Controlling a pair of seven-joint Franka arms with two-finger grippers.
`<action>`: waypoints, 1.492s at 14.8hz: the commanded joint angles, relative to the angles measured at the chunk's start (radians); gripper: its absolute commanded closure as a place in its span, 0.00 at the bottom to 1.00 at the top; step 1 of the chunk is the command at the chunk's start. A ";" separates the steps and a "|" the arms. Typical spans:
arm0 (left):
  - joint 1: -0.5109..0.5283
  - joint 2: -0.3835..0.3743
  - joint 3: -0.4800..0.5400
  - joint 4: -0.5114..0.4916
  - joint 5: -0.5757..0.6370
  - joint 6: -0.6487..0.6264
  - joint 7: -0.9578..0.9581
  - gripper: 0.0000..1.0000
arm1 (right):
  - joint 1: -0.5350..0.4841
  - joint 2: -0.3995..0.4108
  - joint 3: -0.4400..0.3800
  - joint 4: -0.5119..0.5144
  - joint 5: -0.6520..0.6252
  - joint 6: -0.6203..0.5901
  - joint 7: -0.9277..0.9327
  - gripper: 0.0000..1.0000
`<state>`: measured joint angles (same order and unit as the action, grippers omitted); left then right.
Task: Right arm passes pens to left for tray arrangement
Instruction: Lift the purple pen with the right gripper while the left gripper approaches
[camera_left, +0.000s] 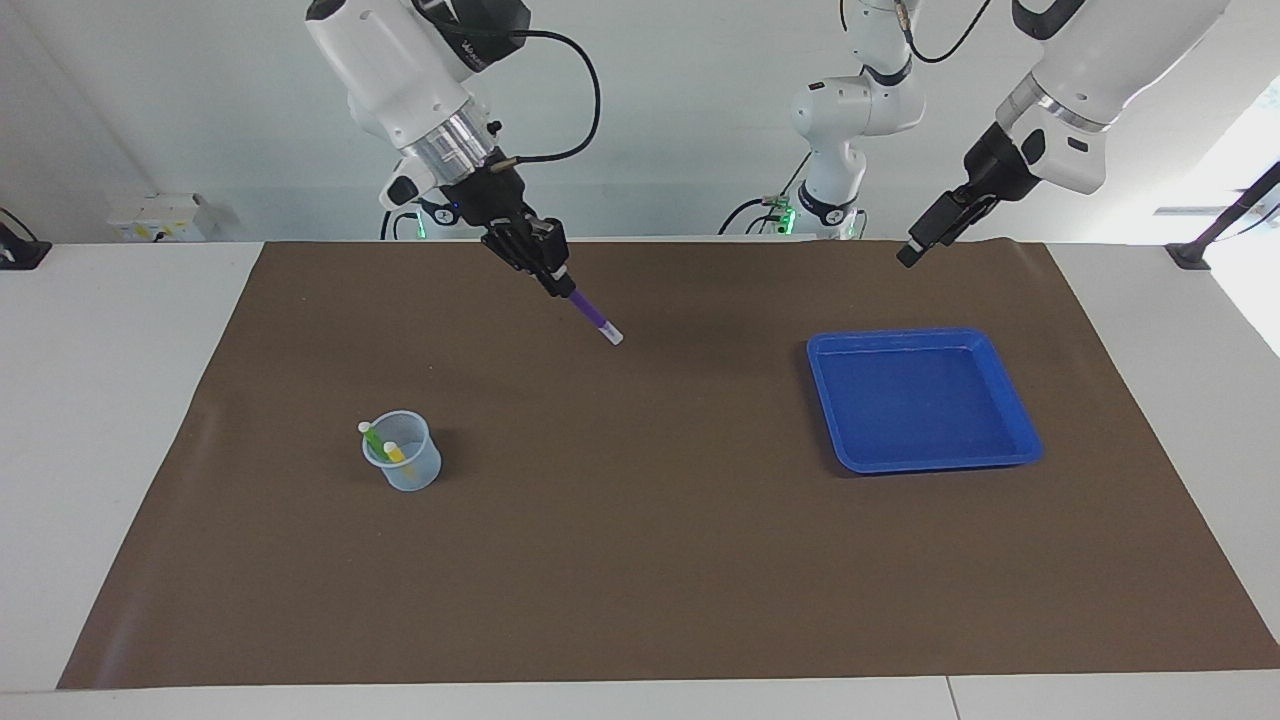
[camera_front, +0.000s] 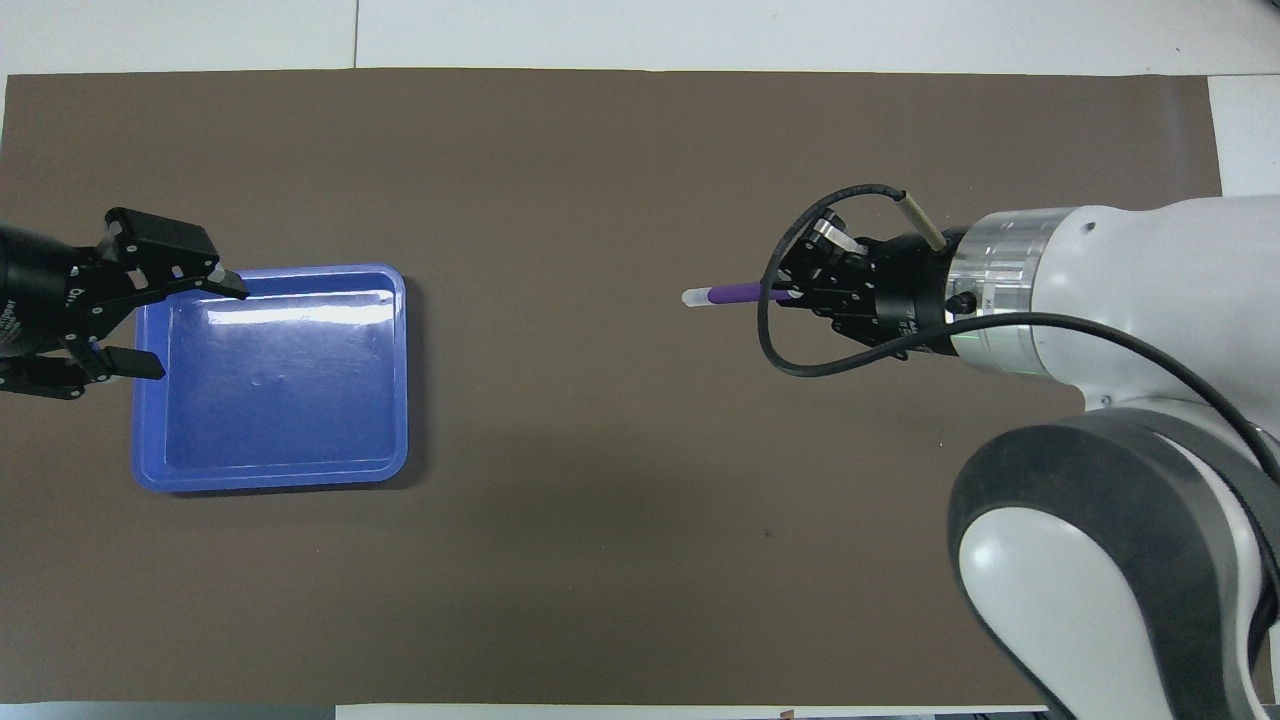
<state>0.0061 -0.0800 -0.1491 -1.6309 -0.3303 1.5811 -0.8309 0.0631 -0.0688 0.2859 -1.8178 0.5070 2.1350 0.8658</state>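
Right hand (camera_left: 556, 280) clamped, left hand (camera_front: 185, 325) agape

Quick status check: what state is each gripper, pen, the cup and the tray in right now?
Right gripper: shut on purple marker pen, raised over the brown mat.
Purple marker pen: held, white cap tilted downward.
Left gripper: open, empty, over the tray's edge.
Translucent pale-blue cup: upright, holding two pens.
Green pen: in cup.
Yellow pen: in cup.
Blue square tray: empty.

Facing camera high, oblique; overhead steep; both share brown mat (camera_left: 640, 560).
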 joint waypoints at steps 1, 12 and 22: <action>-0.055 -0.020 -0.003 -0.029 -0.055 0.091 -0.305 0.00 | -0.011 0.063 0.062 0.096 0.025 -0.003 0.152 1.00; -0.185 -0.080 -0.004 -0.227 -0.381 0.427 -0.967 0.00 | -0.011 0.078 0.217 0.172 0.073 -0.101 0.410 1.00; -0.215 -0.086 0.005 -0.222 -0.389 0.255 -0.876 0.00 | -0.006 0.076 0.269 0.183 0.067 -0.061 0.455 1.00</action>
<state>-0.2140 -0.1338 -0.1517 -1.8317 -0.6996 1.8926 -1.7315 0.0638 -0.0065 0.5437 -1.6598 0.5703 2.0439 1.2902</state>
